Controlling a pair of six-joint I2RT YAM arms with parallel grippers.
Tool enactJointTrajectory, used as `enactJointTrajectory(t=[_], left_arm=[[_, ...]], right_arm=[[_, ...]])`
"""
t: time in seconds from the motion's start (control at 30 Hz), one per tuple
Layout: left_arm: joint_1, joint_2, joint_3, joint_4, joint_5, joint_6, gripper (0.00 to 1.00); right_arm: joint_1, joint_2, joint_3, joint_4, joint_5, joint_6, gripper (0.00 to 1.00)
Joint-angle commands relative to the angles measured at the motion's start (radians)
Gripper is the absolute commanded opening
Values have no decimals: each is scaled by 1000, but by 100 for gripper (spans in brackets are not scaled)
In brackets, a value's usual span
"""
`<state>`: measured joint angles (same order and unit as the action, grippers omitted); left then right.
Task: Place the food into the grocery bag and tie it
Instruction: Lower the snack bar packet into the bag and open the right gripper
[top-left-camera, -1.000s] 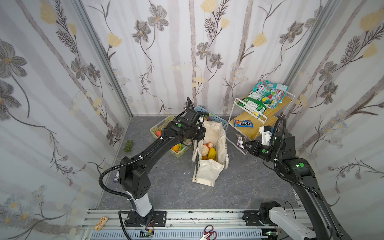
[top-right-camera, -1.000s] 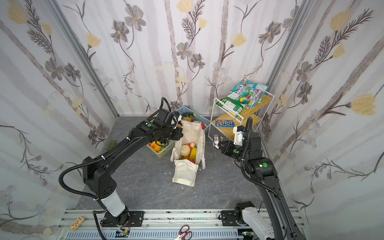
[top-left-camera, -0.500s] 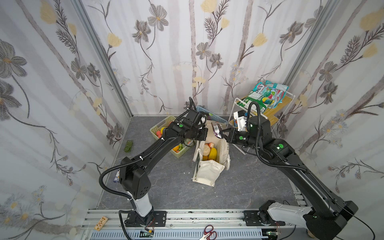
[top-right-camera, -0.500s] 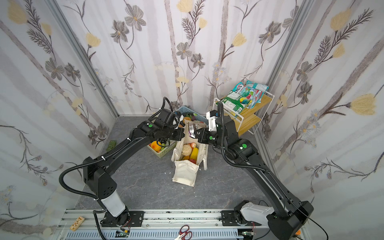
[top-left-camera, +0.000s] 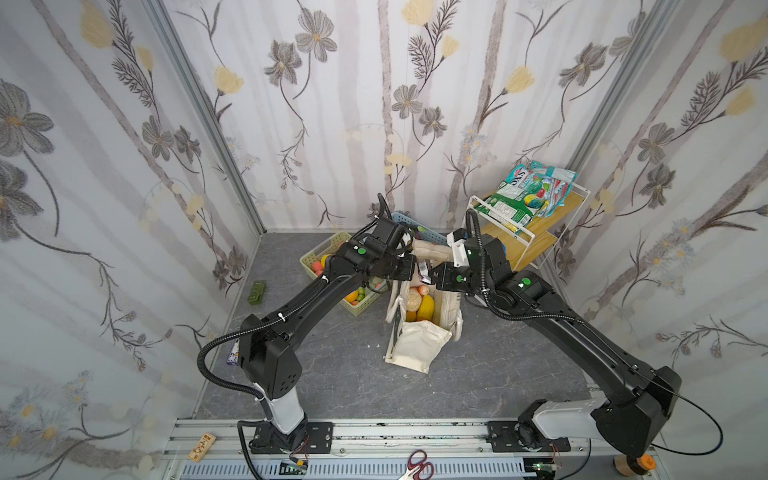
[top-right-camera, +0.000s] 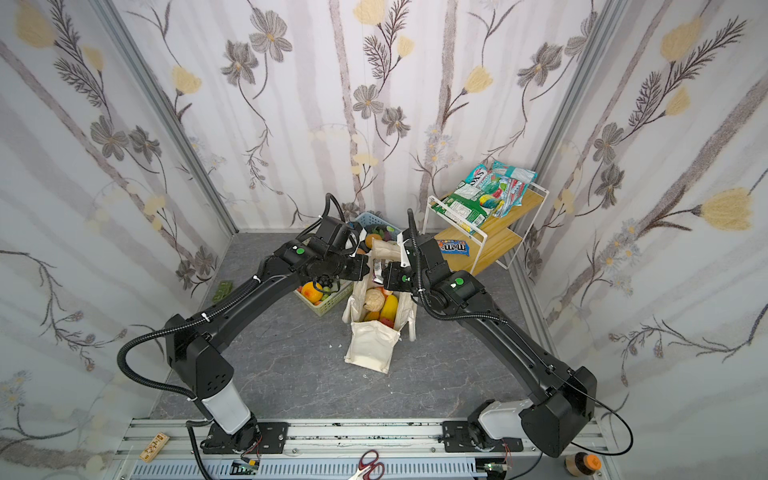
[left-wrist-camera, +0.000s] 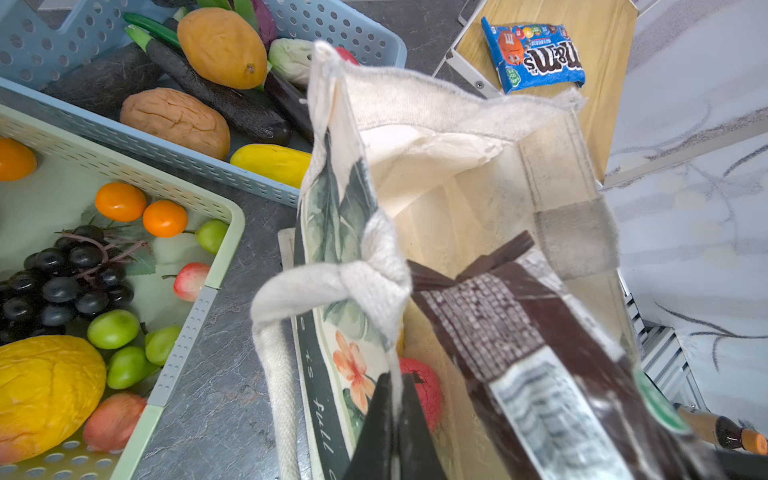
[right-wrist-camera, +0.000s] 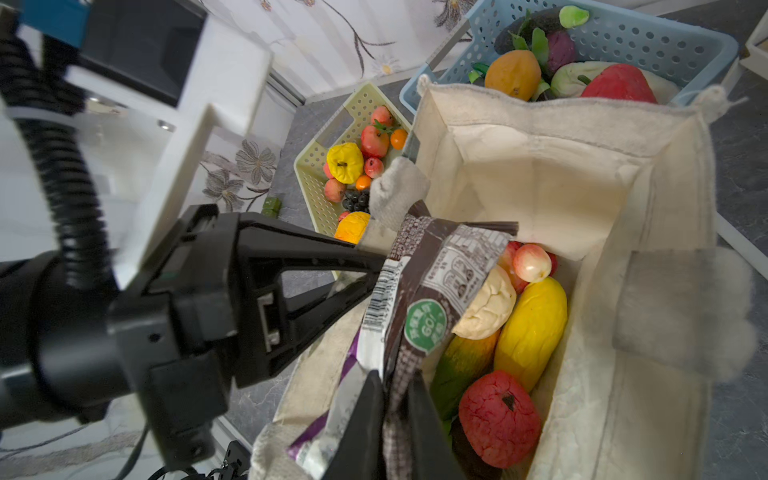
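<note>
The grocery bag stands open on the grey floor, with its leaf print and white rope handle showing in the left wrist view. My left gripper is shut on the bag's left rim. My right gripper is shut on a dark brown wrapped snack packet, which it holds over the bag's mouth. Inside the bag lie a yellow mango, a red apple, a beige cauliflower and other small fruit.
A green basket of toy fruit sits left of the bag. Behind the bag is a blue basket of vegetables. A wooden shelf at the back right holds snack bags and an M&M's pack. Scissors lie on the front rail.
My right arm has swung left from beside the shelf to over the bag's mouth, carrying the snack packet. My left gripper has stayed on the bag's rim.
</note>
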<state>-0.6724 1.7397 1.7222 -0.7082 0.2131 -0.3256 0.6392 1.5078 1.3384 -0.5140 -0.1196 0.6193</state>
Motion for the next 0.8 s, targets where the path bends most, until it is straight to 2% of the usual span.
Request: enactJointTrajectory(t=[0.0, 0.77], left_arm=[[0, -11, 11, 18, 0, -1, 0], [-5, -28, -16, 39, 6, -15, 0]], right_arm=[[4, 18, -8, 18, 28, -12, 13], [12, 226, -77, 80, -34, -24, 15]])
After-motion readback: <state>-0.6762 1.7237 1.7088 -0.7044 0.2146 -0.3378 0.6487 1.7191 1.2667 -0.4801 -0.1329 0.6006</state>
